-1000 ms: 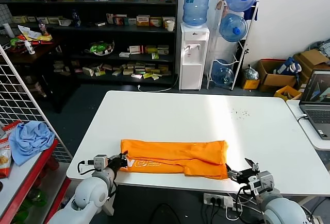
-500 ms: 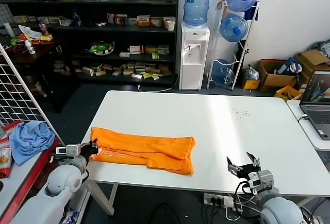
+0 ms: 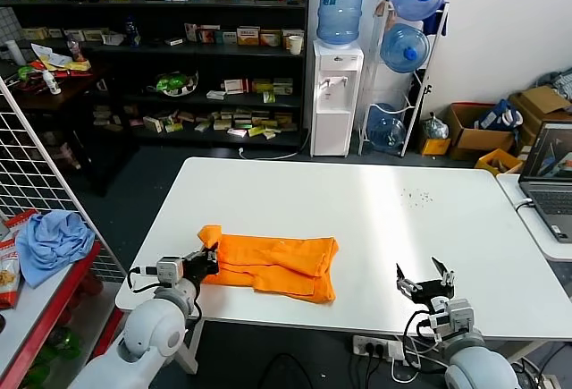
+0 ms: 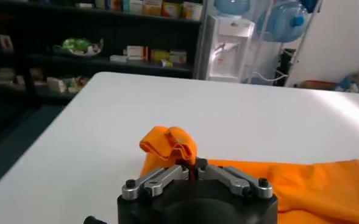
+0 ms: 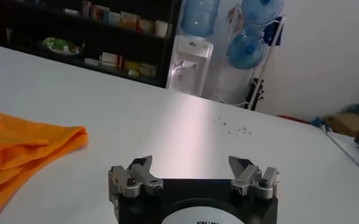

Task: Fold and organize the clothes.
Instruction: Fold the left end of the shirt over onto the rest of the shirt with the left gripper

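Left gripper (image 3: 209, 258) pinches the T-shirt's (image 3: 277, 266) 9 o'clock end above the surface (image 3: 375, 210); right gripper (image 3: 424, 282) gapes wide at 4 o'clock.

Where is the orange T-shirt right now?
In the head view, the orange T-shirt lies folded on the white table's near left part, its left end pinched by the left gripper.

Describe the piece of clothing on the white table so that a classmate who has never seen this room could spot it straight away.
Start at the big white table in front of the water dispenser. On its near left part lies the orange T-shirt, folded into a long band, its left end bunched up in the shut left pincer. It is the only bright orange thing there; the right pincer waits open beside it.
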`<action>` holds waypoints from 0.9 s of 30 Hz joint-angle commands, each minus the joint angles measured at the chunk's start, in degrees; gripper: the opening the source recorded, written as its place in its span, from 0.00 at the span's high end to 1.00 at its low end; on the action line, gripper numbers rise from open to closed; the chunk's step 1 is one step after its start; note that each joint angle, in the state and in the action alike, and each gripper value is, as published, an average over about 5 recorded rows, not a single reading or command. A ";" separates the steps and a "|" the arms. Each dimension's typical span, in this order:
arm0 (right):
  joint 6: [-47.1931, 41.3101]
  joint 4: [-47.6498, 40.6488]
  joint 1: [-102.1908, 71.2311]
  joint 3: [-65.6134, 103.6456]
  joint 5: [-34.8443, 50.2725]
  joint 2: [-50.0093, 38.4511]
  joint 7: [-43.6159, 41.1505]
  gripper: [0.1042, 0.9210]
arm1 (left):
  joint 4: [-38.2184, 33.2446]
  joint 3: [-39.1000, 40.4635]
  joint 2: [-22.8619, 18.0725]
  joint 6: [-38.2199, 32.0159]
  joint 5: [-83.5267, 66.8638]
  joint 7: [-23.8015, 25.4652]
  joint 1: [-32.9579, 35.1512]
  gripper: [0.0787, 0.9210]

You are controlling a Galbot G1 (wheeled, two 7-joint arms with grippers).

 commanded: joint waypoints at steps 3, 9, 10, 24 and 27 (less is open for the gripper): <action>1.99 -0.83 0.16 0.71 -2.56 2.62 0.51 0.12 | 1.36 13.79 -13.17 -0.70 0.71 -1.91 -3.11 0.94; 1.82 -1.42 0.82 0.74 -2.73 3.76 0.59 0.12 | 5.37 14.63 -16.97 -1.65 1.53 -1.74 -5.22 0.94; 1.71 -1.52 1.08 0.60 -2.82 4.00 0.62 0.12 | 5.68 14.63 -17.44 -1.70 1.52 -1.79 -5.57 0.94; 1.00 -3.17 3.38 -0.81 -2.95 4.76 0.71 0.12 | 9.11 15.93 -19.30 -3.79 4.44 0.89 -7.14 0.93; 0.96 -3.21 3.39 -0.91 -2.95 4.76 0.65 0.12 | 10.67 15.75 -19.23 -6.29 4.78 2.08 -7.64 0.86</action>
